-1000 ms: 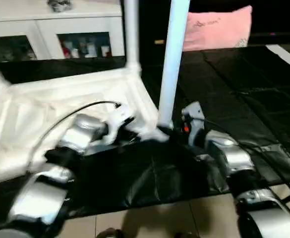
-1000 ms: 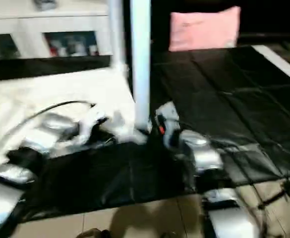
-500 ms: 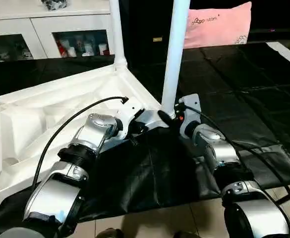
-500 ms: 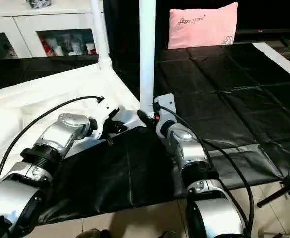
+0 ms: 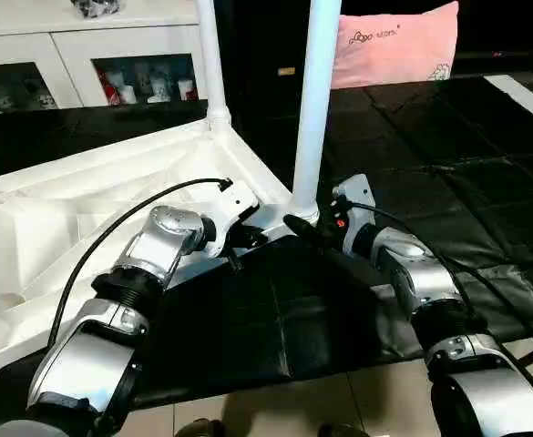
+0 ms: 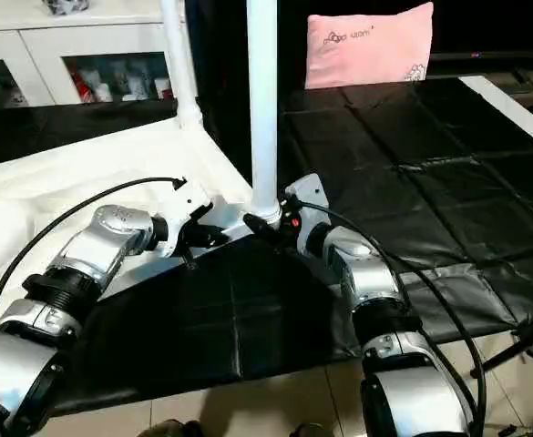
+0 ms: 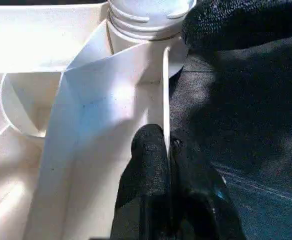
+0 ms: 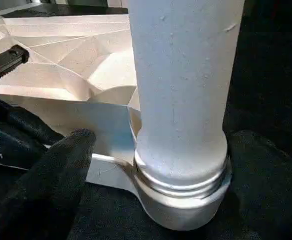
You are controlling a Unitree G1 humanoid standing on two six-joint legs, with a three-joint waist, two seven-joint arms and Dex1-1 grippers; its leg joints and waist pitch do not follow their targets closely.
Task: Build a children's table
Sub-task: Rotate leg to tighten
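Silver forearms converge: left tool (image 7: 166,150) pinches tabletop (image 5: 56,218) rim, right tool (image 8: 150,150) spread around leg (image 5: 316,100)

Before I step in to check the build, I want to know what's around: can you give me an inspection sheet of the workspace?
Surface: black-covered table above a tiled floor.
Job's things: white tabletop lies underside up; near leg stands upright in its corner socket, far leg upright in another.
Clutter: nothing seen.
Grippers: left gripper is shut on the tabletop's edge wall beside the near socket; right gripper is open, one finger either side of the near leg's base.
Cables: black cable loops over the left forearm; another runs along the right arm.
Surroundings: white glass-door cabinet, pink pillow.
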